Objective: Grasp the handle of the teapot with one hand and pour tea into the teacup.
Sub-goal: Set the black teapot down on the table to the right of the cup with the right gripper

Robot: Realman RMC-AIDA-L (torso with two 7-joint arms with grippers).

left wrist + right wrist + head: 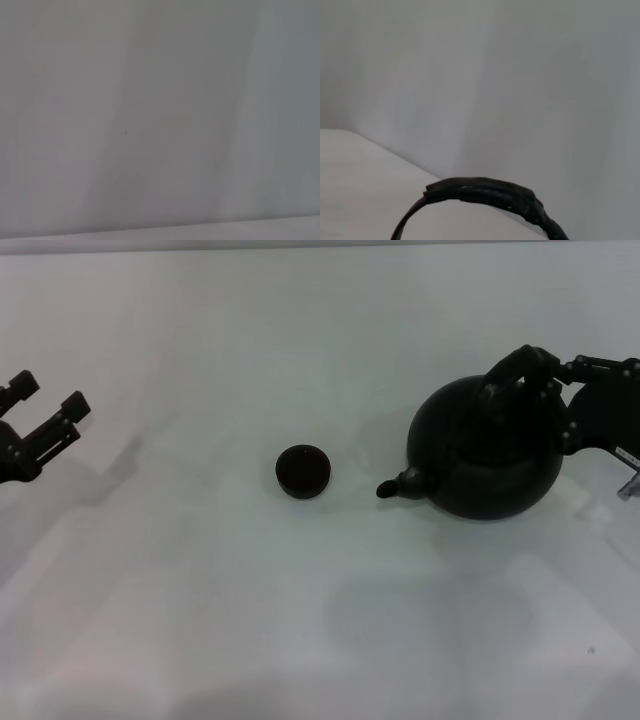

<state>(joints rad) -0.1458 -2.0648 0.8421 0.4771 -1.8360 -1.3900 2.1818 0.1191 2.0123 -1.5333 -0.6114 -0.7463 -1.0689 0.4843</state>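
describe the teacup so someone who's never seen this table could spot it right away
On the white table, start at the big round black teapot on the robot's right and follow its spout. Just beyond its tip, apart from it, sits the teacup: small, low, dark, handleless, far smaller than the pot.

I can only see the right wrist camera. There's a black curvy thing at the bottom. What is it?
Observer: That's the handle of the teapot; the right end effector is right at it.
Operator: Where's the cup?
Observer: The teacup sits to the left of the spout, with a gap between them.
Operator: And my other arm?
Observer: The left end effector hangs open at the far left, away from both.
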